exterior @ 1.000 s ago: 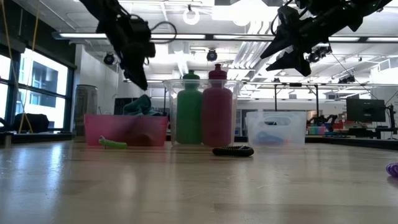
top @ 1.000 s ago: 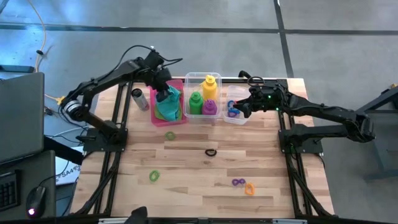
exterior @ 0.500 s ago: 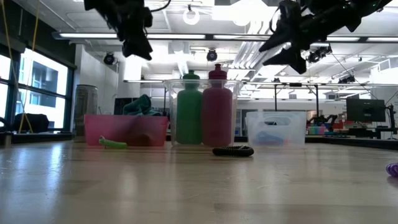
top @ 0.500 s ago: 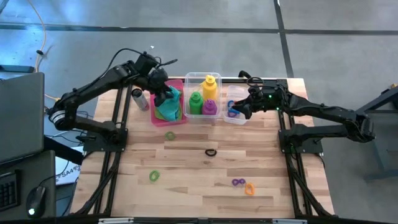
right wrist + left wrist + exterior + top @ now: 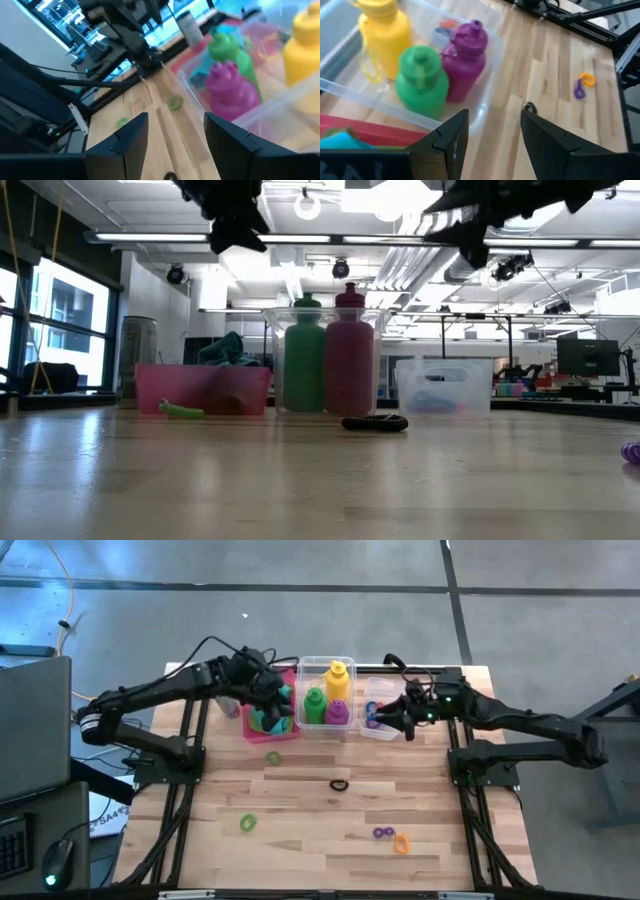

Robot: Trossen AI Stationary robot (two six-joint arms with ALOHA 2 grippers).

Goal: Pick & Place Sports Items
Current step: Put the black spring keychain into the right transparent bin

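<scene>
The yellow (image 5: 337,675), green (image 5: 314,705) and purple (image 5: 337,711) bottles stand upright in a clear bin (image 5: 322,730). The teal and lime cloths (image 5: 268,718) lie in a pink bin (image 5: 250,725). My left gripper (image 5: 272,702) is open and empty above the pink bin; its wrist view shows the bottles (image 5: 422,80) below it. My right gripper (image 5: 397,722) is open and empty above a small clear bin (image 5: 378,730) that holds a few rings. Loose rings lie on the table: green (image 5: 273,757), black (image 5: 339,784), green (image 5: 248,824), purple (image 5: 381,833), orange (image 5: 401,843).
A grey metal cylinder (image 5: 224,703) stands left of the pink bin, partly under my left arm. The three bins stand in a row along the table's far edge. In the low view both grippers (image 5: 238,220) (image 5: 470,235) are high above the bins.
My left gripper has risen well above the pink bin and gone a little toward the table's near and right edges. My right gripper has also risen and gone slightly toward the right edge. The bins, bottles, cloths and rings have kept still.
</scene>
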